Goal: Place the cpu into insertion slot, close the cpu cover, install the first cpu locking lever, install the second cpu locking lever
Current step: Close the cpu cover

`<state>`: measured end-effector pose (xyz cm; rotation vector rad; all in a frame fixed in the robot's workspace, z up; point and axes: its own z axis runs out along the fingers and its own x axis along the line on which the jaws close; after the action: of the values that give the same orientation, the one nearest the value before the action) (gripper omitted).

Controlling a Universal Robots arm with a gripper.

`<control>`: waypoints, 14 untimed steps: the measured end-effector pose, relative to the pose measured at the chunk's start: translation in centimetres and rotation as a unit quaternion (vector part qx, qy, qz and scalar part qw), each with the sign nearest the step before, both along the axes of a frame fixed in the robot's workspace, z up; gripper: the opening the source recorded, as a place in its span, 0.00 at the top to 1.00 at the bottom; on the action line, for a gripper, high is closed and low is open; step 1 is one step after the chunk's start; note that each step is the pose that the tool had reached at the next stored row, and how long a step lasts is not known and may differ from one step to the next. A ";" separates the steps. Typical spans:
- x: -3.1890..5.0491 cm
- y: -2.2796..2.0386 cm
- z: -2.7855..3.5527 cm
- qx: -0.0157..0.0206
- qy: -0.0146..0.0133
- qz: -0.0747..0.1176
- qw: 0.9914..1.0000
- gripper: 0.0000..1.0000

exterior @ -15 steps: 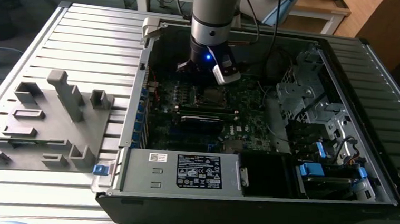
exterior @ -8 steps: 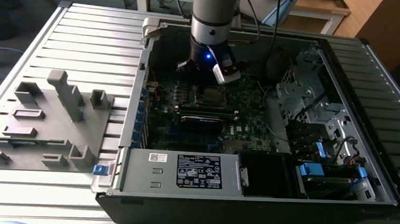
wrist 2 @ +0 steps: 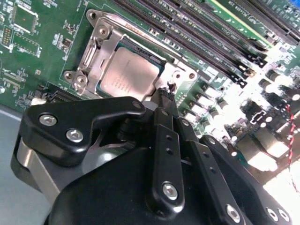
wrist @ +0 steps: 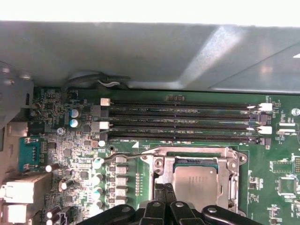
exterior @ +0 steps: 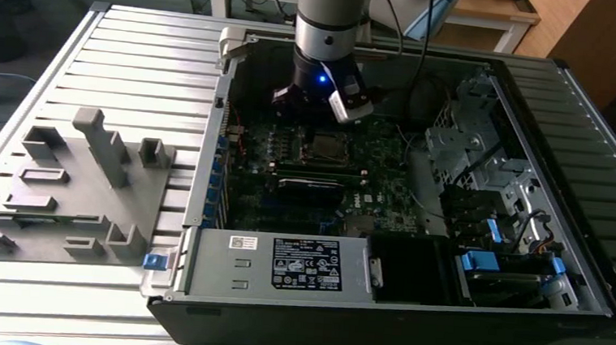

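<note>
Checking in from the remote station: the arm is down inside the open PC case [exterior: 210,145] on the slatted desk [exterior: 131,62]. The cpu [wrist 2: 127,76] sits in the insertion slot [exterior: 325,146], and the cpu cover [wrist 2: 99,43] lies flat over it, framing the silver top. The end effector [wrist 2: 165,94] has its fingers together as far as I can see. The tips are right at the edge of the cover, on the side facing the capacitors and rear ports. Nothing is pinched between them. In the first wrist view a thin wire locking lever [wrist: 123,156] runs along the slot's edge, next to the memory slots.
</note>
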<state>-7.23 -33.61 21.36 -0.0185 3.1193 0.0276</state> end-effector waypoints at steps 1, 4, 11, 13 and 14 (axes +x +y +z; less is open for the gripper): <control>0.00 0.00 0.03 0.000 0.000 0.000 1.000 0.89; 0.00 0.00 0.03 0.000 0.000 0.000 1.000 0.89; 2.00 0.00 0.02 0.000 0.000 0.000 1.000 0.89; 2.21 -0.01 0.02 0.000 0.000 0.000 1.000 0.89; 2.21 -0.01 0.01 0.000 0.000 0.000 1.000 0.89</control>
<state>-5.02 -33.61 21.38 -0.0184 3.1188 0.0277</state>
